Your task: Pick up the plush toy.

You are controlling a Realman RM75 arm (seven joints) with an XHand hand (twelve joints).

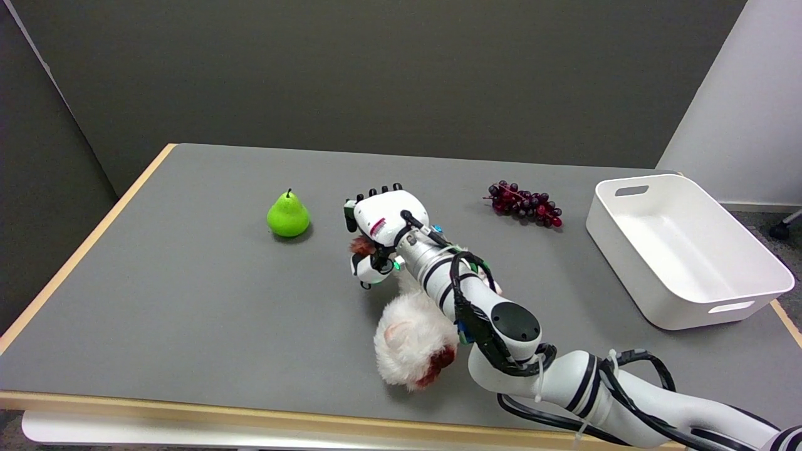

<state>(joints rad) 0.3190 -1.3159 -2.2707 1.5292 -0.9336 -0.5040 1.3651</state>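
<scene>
A white fluffy plush toy [410, 341] with reddish-brown patches lies mid-table, its round head toward the near edge and its body stretching away under my right arm. My right hand [381, 227] is palm-down over the toy's far end, fingers curled around it. A brown furry bit of the toy [362, 245] shows between the thumb and the other fingers. The forearm hides most of the toy's body. The head still looks to be resting on the table.
A green pear [288, 215] stands left of the hand. A bunch of dark red grapes [525, 204] lies at the back right. To the right of the grapes, a white bin [683, 249] sits at the right edge of the grey table [188, 300].
</scene>
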